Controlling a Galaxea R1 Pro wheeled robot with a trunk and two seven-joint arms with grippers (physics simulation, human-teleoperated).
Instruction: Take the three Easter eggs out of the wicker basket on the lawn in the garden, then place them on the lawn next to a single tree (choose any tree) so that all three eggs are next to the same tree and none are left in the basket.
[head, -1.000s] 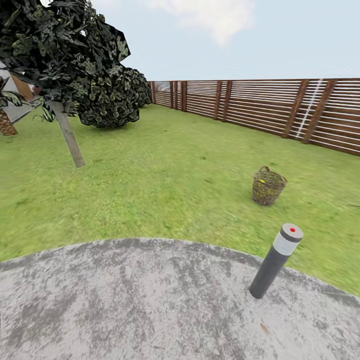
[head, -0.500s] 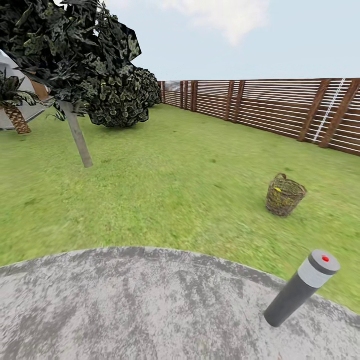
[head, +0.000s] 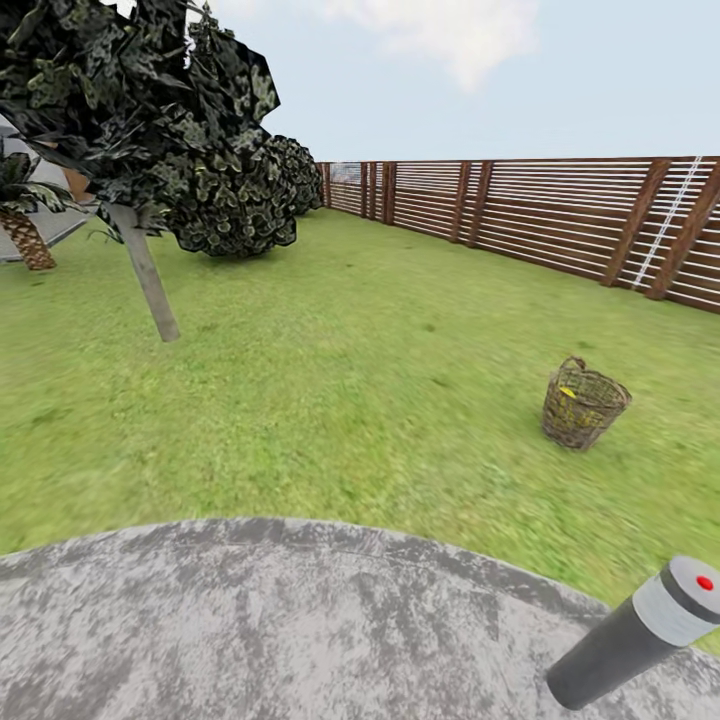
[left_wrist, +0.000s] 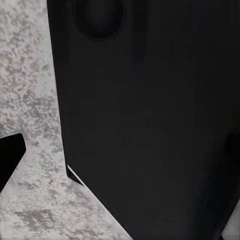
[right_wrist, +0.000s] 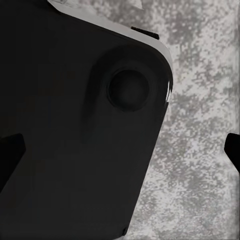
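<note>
wicker basket on lawn (tree well apart)

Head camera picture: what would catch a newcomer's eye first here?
Probably the tree, with its pale trunk and dark jagged leaves, on the lawn at the left. Next the small wicker basket on the grass at the right, something yellow inside, and the grey post on the stone patio nearby.

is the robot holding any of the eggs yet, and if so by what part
It cannot be told from the grippers, whose wrist views face dark robot body over grey paving. The wicker basket sits far off on the lawn, something yellow inside.
</note>
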